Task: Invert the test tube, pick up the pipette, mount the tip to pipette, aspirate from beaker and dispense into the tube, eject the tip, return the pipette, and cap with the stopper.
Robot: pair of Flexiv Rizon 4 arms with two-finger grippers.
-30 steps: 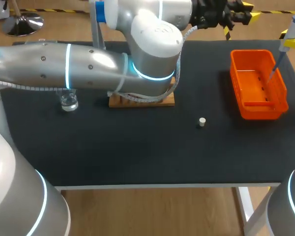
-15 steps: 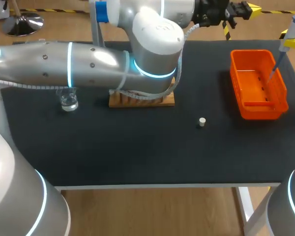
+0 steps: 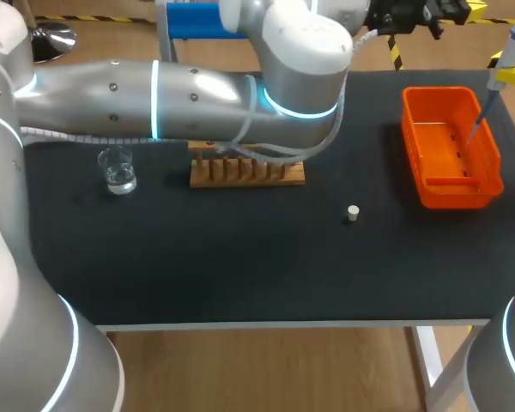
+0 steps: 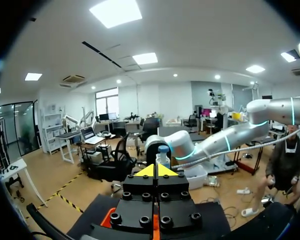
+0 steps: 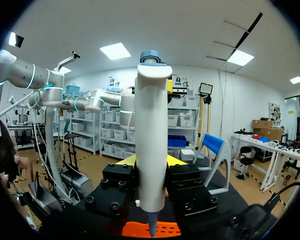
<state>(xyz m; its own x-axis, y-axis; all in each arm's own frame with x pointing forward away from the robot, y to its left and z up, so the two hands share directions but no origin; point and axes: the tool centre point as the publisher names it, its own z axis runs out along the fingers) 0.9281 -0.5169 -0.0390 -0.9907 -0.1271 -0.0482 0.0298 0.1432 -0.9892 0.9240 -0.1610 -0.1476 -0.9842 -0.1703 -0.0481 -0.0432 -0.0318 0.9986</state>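
My right gripper [image 5: 150, 161] is shut on the white pipette [image 5: 151, 145], whose blue-capped top points up and whose tip hangs over the orange bin [image 5: 150, 229]. From above, the pipette [image 3: 508, 53] stands at the far right over the orange bin [image 3: 451, 184]. My left gripper [image 4: 156, 171] is shut with nothing between its yellow tips; it hangs beyond the table's far edge [image 3: 474, 9]. A glass beaker [image 3: 118, 169] with water stands at the left. The wooden rack [image 3: 246, 172] sits mid-table. A small pale stopper [image 3: 353, 213] lies in front of it to the right. I cannot make out a test tube.
My left arm [image 3: 197, 90] stretches from the left across the far half of the table, above the rack. The bin holds several ridges or slots along its floor. Bare black mat fills the near half of the table.
My left arm has risen and swung to the right, uncovering the rack, and its fingers have closed. The right arm with the pipette has not moved.
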